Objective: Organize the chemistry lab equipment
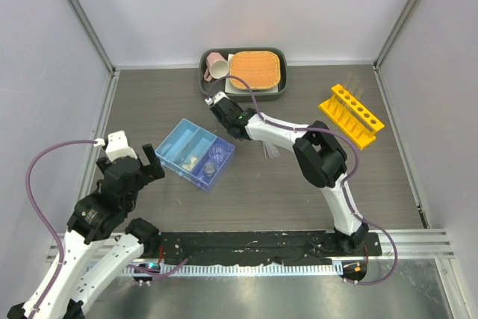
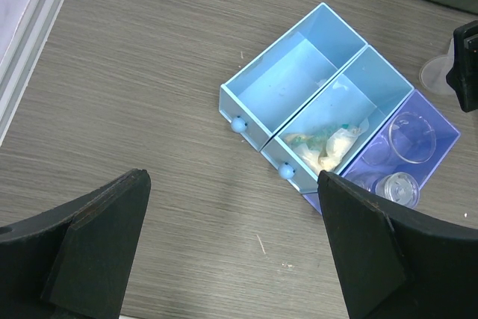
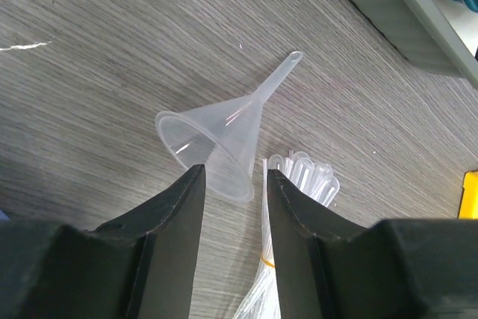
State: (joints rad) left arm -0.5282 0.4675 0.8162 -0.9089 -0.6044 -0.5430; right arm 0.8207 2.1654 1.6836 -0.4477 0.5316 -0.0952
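Observation:
A clear funnel (image 3: 216,136) lies on its side on the table, spout pointing away. My right gripper (image 3: 231,173) stands over its wide mouth, jaws partly closed, with a gap left beside the rim, and it is closing. A bundle of clear pipettes (image 3: 314,177) lies just right of the funnel. The blue three-compartment tray (image 1: 196,153) holds two small clear beakers (image 2: 412,137) in its purple end section. My left gripper (image 2: 231,184) hangs wide open over bare table, near the tray's knobbed front. The yellow tube rack (image 1: 351,115) stands at the right.
A dark tray (image 1: 205,84) at the back holds a pink mug (image 1: 216,67) and an orange woven mat (image 1: 256,71). Whitish crumpled bits (image 2: 325,143) lie in the blue tray's middle compartment. Grey walls close in the left, right and back sides.

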